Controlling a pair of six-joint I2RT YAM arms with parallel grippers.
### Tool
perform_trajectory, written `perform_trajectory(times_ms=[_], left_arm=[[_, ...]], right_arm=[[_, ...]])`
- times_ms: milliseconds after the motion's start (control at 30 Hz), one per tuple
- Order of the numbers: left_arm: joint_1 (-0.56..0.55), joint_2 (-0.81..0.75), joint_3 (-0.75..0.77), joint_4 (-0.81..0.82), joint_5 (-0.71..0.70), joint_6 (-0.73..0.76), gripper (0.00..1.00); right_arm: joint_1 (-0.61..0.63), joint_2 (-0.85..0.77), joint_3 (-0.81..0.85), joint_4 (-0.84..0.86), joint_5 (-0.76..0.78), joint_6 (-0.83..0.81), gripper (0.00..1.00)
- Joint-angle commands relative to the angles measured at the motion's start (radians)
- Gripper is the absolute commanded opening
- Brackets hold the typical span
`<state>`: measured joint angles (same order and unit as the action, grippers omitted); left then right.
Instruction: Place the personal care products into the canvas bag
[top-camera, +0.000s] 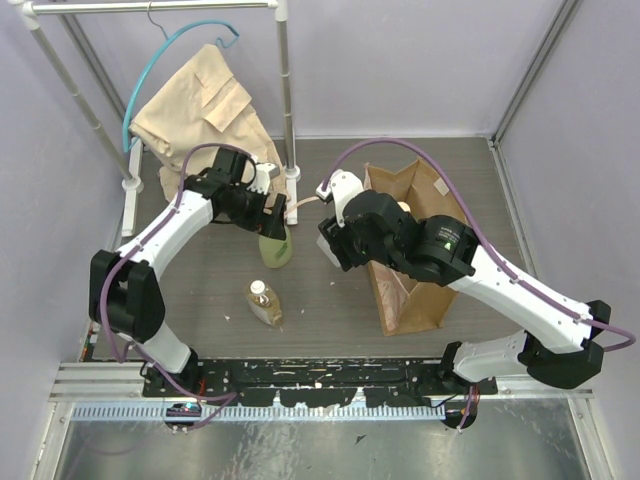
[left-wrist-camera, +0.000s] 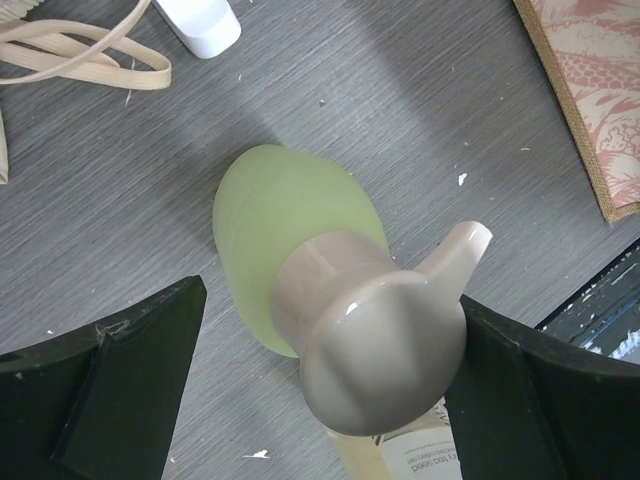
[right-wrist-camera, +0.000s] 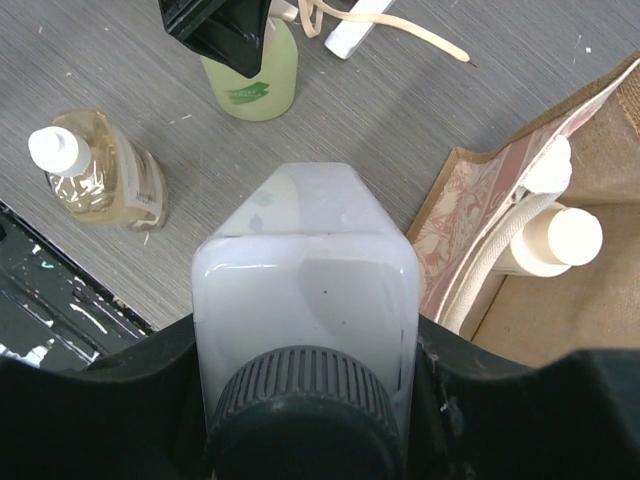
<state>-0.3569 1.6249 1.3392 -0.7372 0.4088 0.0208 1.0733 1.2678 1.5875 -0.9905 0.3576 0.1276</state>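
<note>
The right gripper (right-wrist-camera: 305, 350) is closed on the white rectangular bottle (right-wrist-camera: 300, 260). Its dark fingers (right-wrist-camera: 150, 370) press both flat sides just below the black ribbed cap (right-wrist-camera: 300, 420). The bottle hangs above the grey table (right-wrist-camera: 120, 50), just left of the canvas bag's (top-camera: 415, 295) open mouth and not yet over it. Inside the bag, against the pink patterned lining (right-wrist-camera: 470, 215) and a pale handle (right-wrist-camera: 510, 235), lies the cream round-capped bottle (right-wrist-camera: 555, 240).

The left gripper (left-wrist-camera: 330, 300) stands wide open and holds nothing. Its two black fingers (left-wrist-camera: 100, 400) straddle the beige pump head (left-wrist-camera: 385, 360) of the translucent green-yellow bottle (left-wrist-camera: 285, 210). There is a clear gap on one side, and the other finger is so close to the pump that contact cannot be judged. This bottle stands on the table left of the bag, in the middle of the scene.

The amber bottle with the white cap (top-camera: 265, 303) sits nearer the arm bases, apart from both grippers.

At the far left, a beige garment (top-camera: 205, 110) hangs from a teal hanger (top-camera: 175, 50) on a white rack (top-camera: 285, 90). Its ties (left-wrist-camera: 80, 50) trail on the table just beyond the green bottle.
</note>
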Motion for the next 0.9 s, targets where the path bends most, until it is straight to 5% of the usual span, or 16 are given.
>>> perform_trajectory(times_ms=[0, 133, 367, 667, 867], left_arm=[[0.002, 0.009, 0.037, 0.007, 0.007, 0.011, 0.98], [0.002, 0.014, 0.038, 0.007, 0.02, 0.013, 0.95], [0.002, 0.03, 0.027, 0.007, 0.018, 0.003, 0.46], [0.003, 0.011, 0.005, 0.001, -0.016, 0.002, 0.35], [0.0, -0.003, -0.008, -0.006, -0.029, 0.001, 0.34]], right_arm=[[0.002, -0.049, 0.044, 0.114, 0.06, -0.017, 0.01], [0.001, -0.045, 0.06, 0.109, 0.089, -0.02, 0.01], [-0.148, -0.026, 0.166, 0.115, 0.033, -0.081, 0.01], [-0.31, 0.067, 0.408, 0.062, 0.025, -0.153, 0.01], [-0.414, 0.04, 0.365, 0.046, 0.064, -0.159, 0.01]])
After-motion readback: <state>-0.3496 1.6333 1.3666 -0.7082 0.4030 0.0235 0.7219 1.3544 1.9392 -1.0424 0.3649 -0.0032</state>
